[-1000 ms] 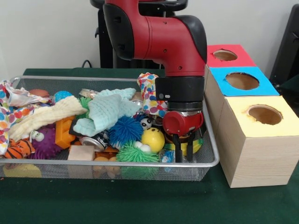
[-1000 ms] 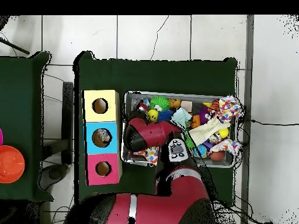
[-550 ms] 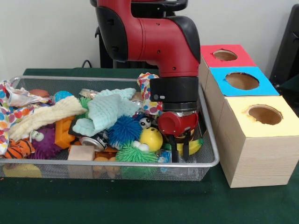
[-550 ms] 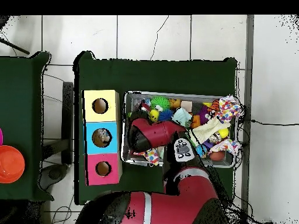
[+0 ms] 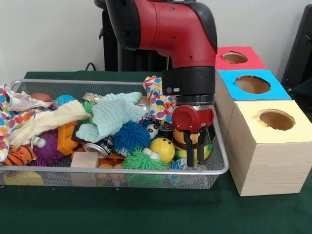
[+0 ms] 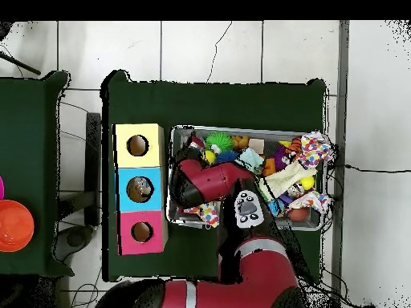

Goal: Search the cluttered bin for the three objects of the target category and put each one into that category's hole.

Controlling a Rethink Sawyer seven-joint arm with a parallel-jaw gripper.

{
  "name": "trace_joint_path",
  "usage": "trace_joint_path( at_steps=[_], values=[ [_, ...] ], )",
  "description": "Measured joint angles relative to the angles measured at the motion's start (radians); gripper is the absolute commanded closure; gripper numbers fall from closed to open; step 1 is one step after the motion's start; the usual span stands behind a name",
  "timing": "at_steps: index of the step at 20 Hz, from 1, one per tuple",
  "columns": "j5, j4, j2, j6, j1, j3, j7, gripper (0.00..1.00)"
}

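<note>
In the front view, a spotted cloth hangs over the left end of the wire bin and is cut off by the picture's edge. Beside it a striped tiger toy and a purple spiky ball lie half buried under a cream cloth, and an orange block shows only one end. A pale green cloth covers the middle of the heap, and a drink can pokes out from beneath it. Just right of that sit a blue spiky ball, a green spiky ball and a yellow ball with a dark face; a small panda toy peeks out behind them. The red and black arm hides the bin's right rear corner. Its gripper hangs low in the right front corner, its two black fingers open in front of a banana lying against the bin's right wall; only the banana's yellow body with a green tip shows, and whether the fingers actually touch it cannot be made out. An orange piece behind the fingers is too hidden to name. On the green surface, right of the bin, stand three wooden boxes in a row, yellow, blue and red, each with a round hole on top. From overhead, something sits inside the blue box's hole, too small to tell.
</note>
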Motion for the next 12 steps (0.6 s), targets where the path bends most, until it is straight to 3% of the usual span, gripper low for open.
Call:
trace_joint_path(
  at_steps=[12],
  values=[
    [0.0,0.002,-0.056,0.033,-0.007,0.0,0.0,0.0]
  ],
)
